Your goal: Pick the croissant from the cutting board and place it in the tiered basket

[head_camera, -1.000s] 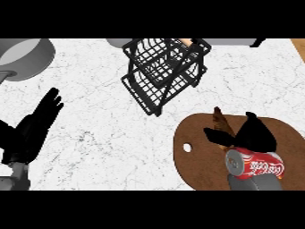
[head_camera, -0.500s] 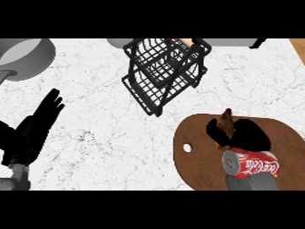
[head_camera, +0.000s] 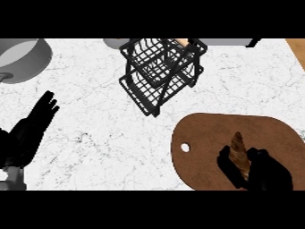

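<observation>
Here, in the head view, the wire basket [head_camera: 161, 74] stands on the surface [head_camera: 95, 143] beyond the board [head_camera: 207, 129]. The brown, ridged croissant [head_camera: 239, 147] is over the board, the right robot hand [head_camera: 268, 173] curled round its near end. The left robot hand [head_camera: 24, 136] rests open at the left.

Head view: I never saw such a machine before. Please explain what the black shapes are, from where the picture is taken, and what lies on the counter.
The camera sits in a humanoid robot's head and looks steeply down at a white counter. The black shapes are its hands. The left hand rests open at the left. The right hand curls round a croissant at the brown cutting board. Farther back stand a black wire tiered basket and a grey pot.
</observation>
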{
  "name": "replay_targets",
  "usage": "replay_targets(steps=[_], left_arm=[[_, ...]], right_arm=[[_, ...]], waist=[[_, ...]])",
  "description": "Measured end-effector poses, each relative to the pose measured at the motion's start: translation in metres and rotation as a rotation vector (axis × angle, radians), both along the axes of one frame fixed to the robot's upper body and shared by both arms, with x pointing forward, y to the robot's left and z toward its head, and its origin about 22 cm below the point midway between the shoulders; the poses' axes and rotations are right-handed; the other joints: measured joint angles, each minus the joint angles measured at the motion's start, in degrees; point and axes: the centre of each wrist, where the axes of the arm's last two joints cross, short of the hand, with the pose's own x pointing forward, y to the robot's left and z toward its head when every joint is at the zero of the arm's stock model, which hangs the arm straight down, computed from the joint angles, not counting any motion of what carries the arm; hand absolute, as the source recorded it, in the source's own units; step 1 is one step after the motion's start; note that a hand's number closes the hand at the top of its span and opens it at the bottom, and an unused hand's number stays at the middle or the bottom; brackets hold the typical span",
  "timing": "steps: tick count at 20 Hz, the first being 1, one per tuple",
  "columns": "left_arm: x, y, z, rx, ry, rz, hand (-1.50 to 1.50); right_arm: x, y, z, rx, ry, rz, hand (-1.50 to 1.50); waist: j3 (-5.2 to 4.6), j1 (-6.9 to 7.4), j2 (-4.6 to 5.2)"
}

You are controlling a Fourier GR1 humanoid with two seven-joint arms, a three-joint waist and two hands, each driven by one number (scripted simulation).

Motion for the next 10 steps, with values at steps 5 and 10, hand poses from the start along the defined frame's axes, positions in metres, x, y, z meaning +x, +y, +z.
replay_targets(steps=[5, 10], left_arm=[[0.005, -0.001, 0.004, 0.004, 0.003, 0.0, 0.0], [0.006, -0.006, 0.005, 0.001, 0.005, 0.0, 0.0]], right_arm=[[-0.031, -0.012, 0.029, -0.106, -0.165, 0.031, 1.5], [-0.044, -0.002, 0.082, -0.043, -0.503, 0.063, 1.5]], waist=[[0.33, -0.37, 0.34], [0.43, -0.47, 0.25]])
